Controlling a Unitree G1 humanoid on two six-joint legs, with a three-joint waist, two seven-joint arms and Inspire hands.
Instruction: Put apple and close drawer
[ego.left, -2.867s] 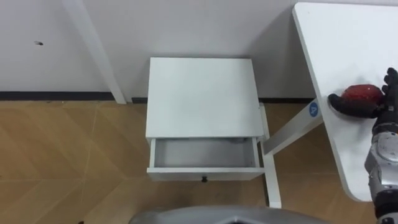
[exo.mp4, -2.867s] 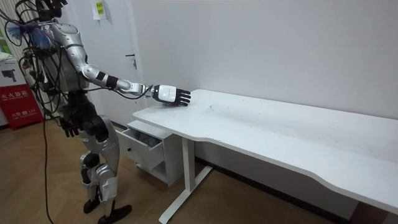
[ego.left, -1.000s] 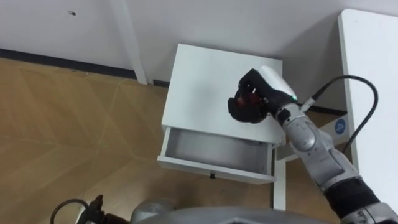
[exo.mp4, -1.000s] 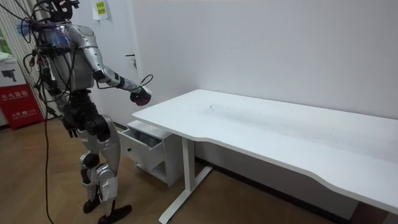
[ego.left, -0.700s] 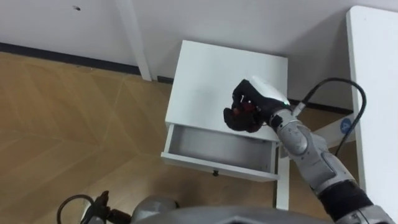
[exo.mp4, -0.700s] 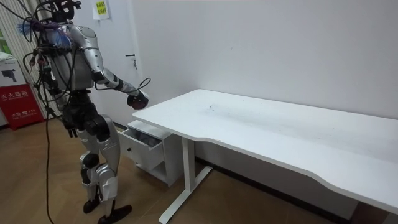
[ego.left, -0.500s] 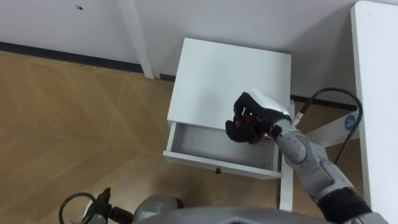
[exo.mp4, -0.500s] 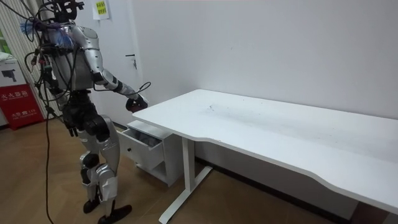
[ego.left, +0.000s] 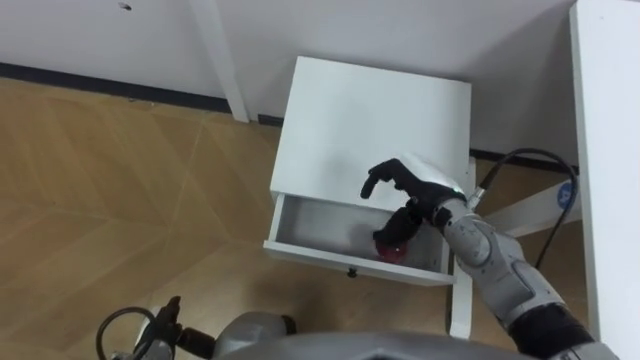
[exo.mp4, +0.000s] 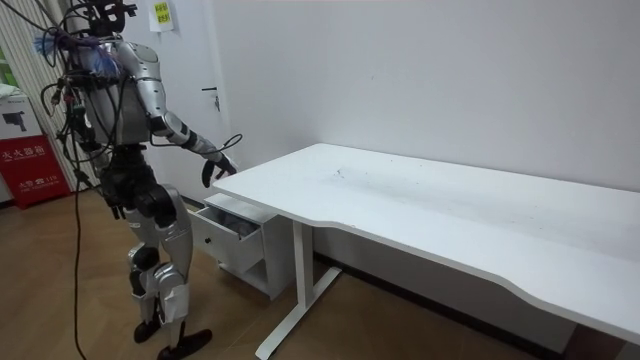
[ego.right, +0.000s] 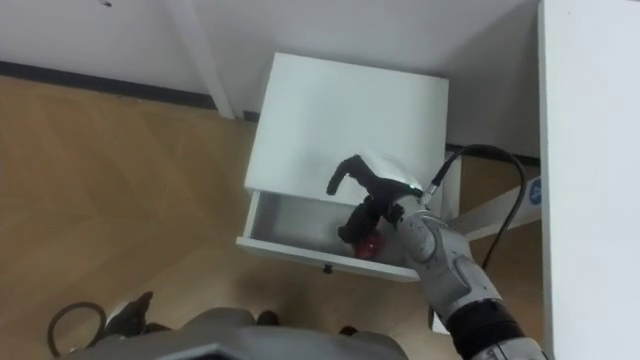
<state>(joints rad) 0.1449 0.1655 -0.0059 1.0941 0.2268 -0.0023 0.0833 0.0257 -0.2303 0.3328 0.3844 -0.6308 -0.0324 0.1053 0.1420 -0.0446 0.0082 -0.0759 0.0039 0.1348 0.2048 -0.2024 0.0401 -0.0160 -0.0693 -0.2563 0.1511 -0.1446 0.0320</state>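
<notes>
Beneath the robot hand (ego.left: 422, 186), red apple (ego.left: 391, 249), seemingly inside drawer (ego.left: 318, 224).

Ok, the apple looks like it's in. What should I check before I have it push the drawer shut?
1. Apple inside the drawer: ok, it lies toward the drawer's right end.
2. Right hand not gripping the apple: ok, its fingers are spread above it. Whether they touch it: cannot tell.
3. Right hand clear of the drawer opening: not ok, it hangs over it.
4. Drawer front and knob unobstructed: ok.
5. Left hand away from the drawer: ok, it is down by the robot's hip in the room view.
</notes>
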